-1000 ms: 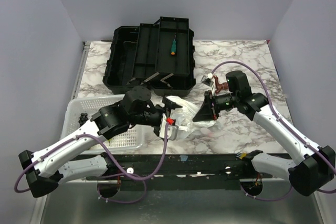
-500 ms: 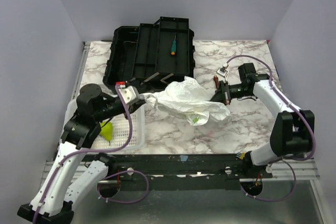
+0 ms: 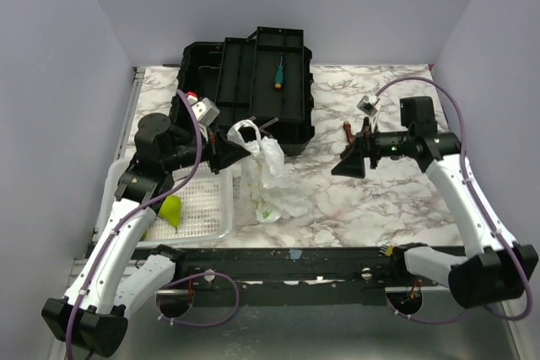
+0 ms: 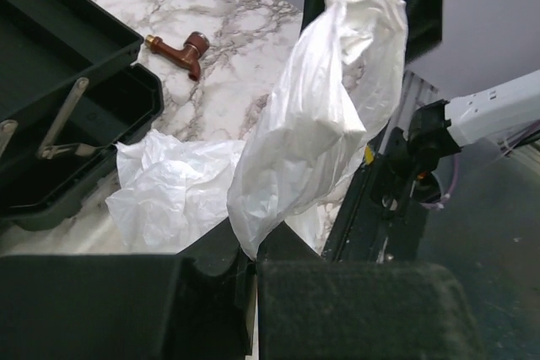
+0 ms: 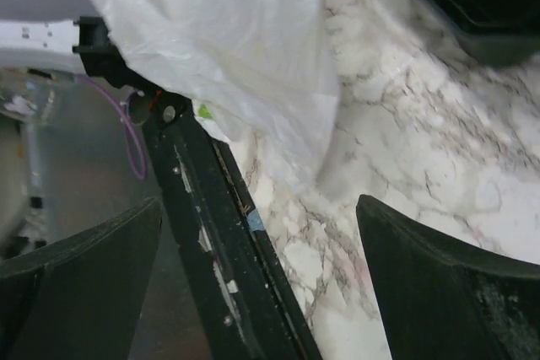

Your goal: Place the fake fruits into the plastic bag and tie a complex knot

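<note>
Left gripper (image 3: 229, 149) pinching plastic bag (image 3: 268, 183) handle, toolbox (image 3: 240, 82) edge at 12; right gripper (image 3: 344, 166) spread, bare counter (image 3: 380, 200) around, bag at 9.

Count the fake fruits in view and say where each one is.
2. Two yellow-green fruits lie in the white basket, near its front edge. More may be hidden inside the plastic bag.

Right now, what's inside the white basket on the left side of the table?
Two yellow-green fake fruits lie near the front edge of the basket. The left arm crosses over the basket's left side, so anything beneath it is hidden.
</note>
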